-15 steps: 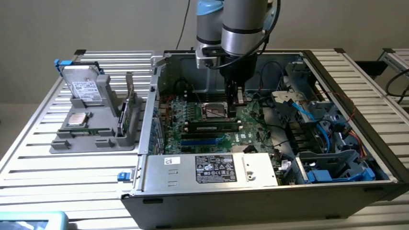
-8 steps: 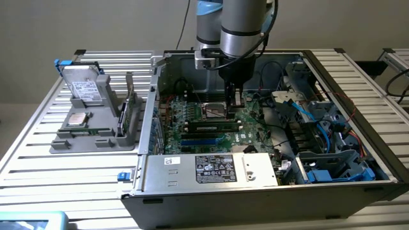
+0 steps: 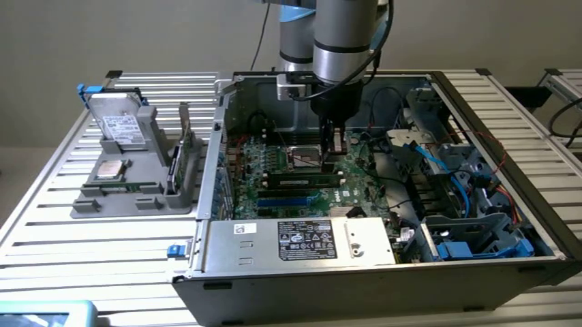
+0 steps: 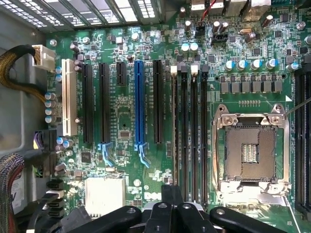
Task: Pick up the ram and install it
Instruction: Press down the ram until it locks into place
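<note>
The ram (image 3: 304, 181) is a long dark stick with a pale label. It stands on edge in one of the black memory slots on the green motherboard (image 4: 126, 111), inside the open computer case (image 3: 204, 177). In the wrist view the ram (image 4: 174, 131) shows edge-on as a thin line in the slot farthest from the processor socket. My gripper (image 3: 334, 162) reaches down into the case and is shut, with nothing between its fingers. Its tips (image 4: 171, 190) are right over one end of the ram. I cannot tell whether they touch it.
The open processor socket (image 4: 250, 150) lies beside the memory slots. Blue and black expansion slots (image 4: 138, 102) run parallel on the other side. Cables and blue drive brackets (image 3: 454, 170) crowd the case's right in the exterior view. A grey parts tray (image 3: 136, 191) holding a hard drive (image 3: 123, 126) stands to the left.
</note>
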